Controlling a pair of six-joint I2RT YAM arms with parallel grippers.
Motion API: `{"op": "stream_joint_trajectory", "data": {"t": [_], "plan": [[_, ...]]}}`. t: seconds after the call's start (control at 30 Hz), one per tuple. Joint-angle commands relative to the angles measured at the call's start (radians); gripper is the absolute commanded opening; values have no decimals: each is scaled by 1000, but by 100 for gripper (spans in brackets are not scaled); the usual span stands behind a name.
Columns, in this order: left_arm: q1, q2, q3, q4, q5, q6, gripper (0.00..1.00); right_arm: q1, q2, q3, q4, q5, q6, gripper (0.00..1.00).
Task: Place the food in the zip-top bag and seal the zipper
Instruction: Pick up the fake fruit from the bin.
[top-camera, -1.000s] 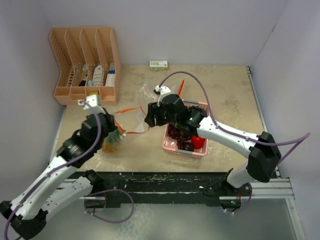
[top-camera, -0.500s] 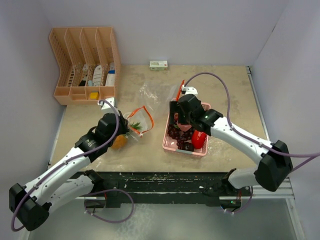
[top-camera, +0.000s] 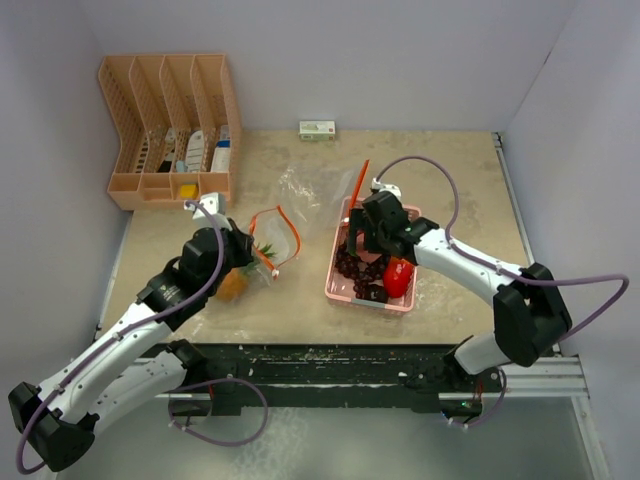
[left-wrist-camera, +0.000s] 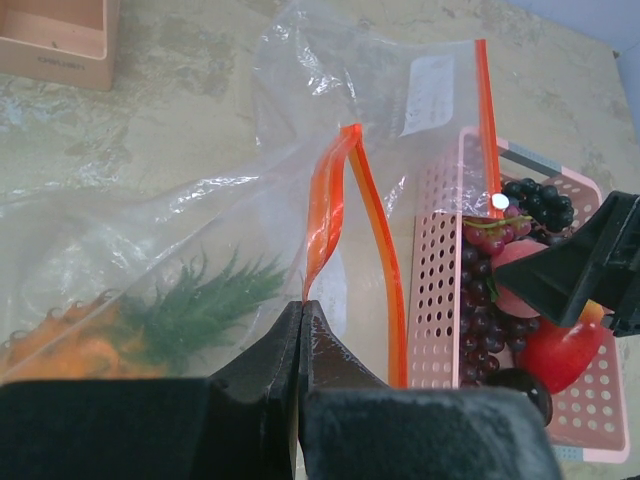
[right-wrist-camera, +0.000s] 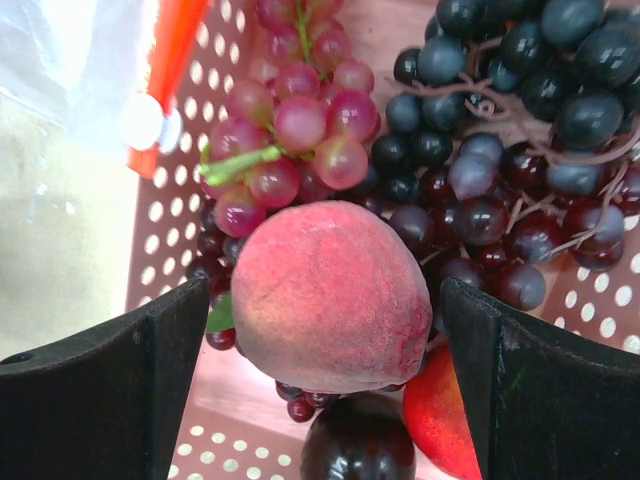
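The fuzzy pink toy peach (right-wrist-camera: 330, 295) lies on top of the heap in the perforated pink plastic tray (left-wrist-camera: 432, 290). It rests on the dark purple grape bunch (right-wrist-camera: 520, 100) and a reddish grape bunch (right-wrist-camera: 300, 130). The right gripper (right-wrist-camera: 325, 300) hangs over it, jaws spread wide, one on each side, neither touching. A good pick means lowering until the jaws pass the peach's widest part, then closing gently on centre, so the round fruit neither squirts out nor drags grapes along.

Left of the tray on the beige tabletop (top-camera: 450, 190), the clear plastic zip-top bag (left-wrist-camera: 200, 220) already holds the orange pineapple with green leaves (left-wrist-camera: 120, 335). The left gripper (left-wrist-camera: 302, 312), jaws pressed together, seems to pinch the bag's orange zipper strip (left-wrist-camera: 325, 210), though the contact is partly hidden. Holding that lip high would give the peach an open mouth to drop into.
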Motion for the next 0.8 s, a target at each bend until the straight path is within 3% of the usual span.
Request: {"op": "stream_joint_trajectory", "data": {"t": [0.0,0.1,0.23,0.5,0.63,0.77], "plan": [[1,-10,44,12,10,12,0,-4,-3,-63,48,-44,12,98],[1,-6,47,14,13,14,0,-5,-8,-85,53,-50,13,92],[1,-3,53,12,20,14,0,-4,-32,-80,34,-31,11,65],[1,-7,65,7,39,12,0,-4,-179,-71,28,6,-25,28],[2,-4,74,13,68,28,0,-4,-268,-74,85,-65,-96,24],[1,7,86,25,104,46,0,1,-325,-84,217,-330,-104,23]]}}
